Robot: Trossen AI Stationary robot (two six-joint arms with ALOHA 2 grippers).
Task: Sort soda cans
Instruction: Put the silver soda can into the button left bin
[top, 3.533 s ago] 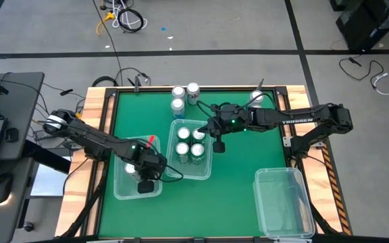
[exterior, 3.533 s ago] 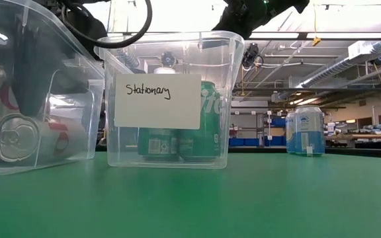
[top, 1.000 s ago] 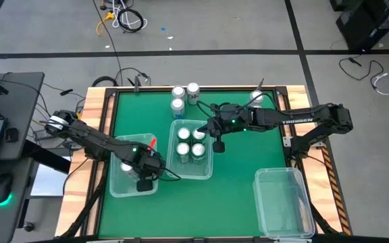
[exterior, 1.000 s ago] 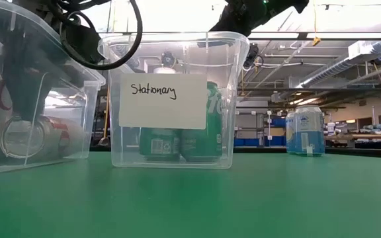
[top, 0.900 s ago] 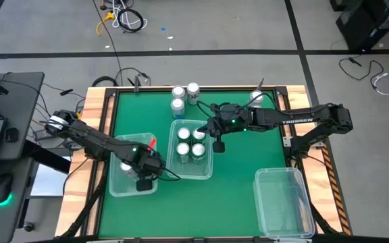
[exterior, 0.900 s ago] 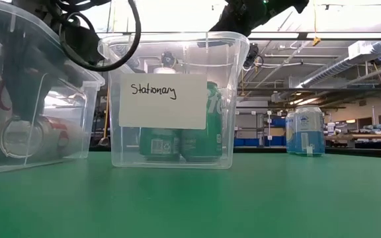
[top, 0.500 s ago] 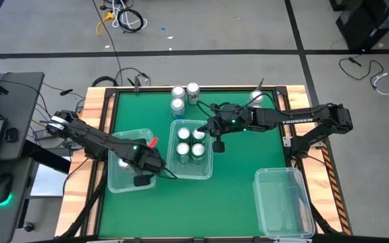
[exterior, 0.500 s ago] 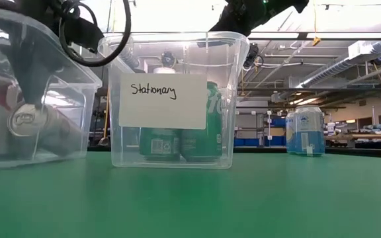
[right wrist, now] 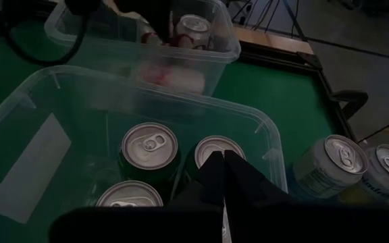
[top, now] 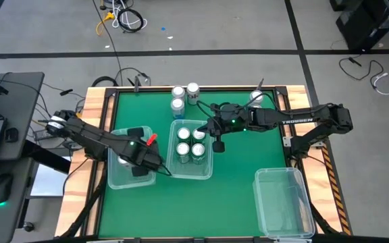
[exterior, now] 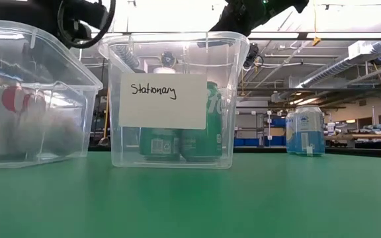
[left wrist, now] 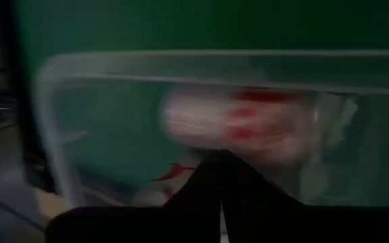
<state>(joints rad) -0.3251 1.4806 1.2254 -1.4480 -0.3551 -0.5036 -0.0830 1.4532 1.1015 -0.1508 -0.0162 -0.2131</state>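
Hovering pressed shut over the left bin (top: 117, 177), the left hand (top: 140, 171) risks clipping the rim and shoving it.

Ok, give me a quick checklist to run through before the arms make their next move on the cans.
1. Left end effector empty: ok, shut over the left bin, holding nothing.
2. Right end effector empty: ok, shut by the middle bin's edge.
3. White and red can settled in the left bin: cannot tell, it shows blurred.
4. Green cans upright in the middle bin: ok, four tops face up.
5. Cans left to sort: not ok, three stand at the far edge, two near the right arm.
6. Right bin ready: ok, no cans in it.
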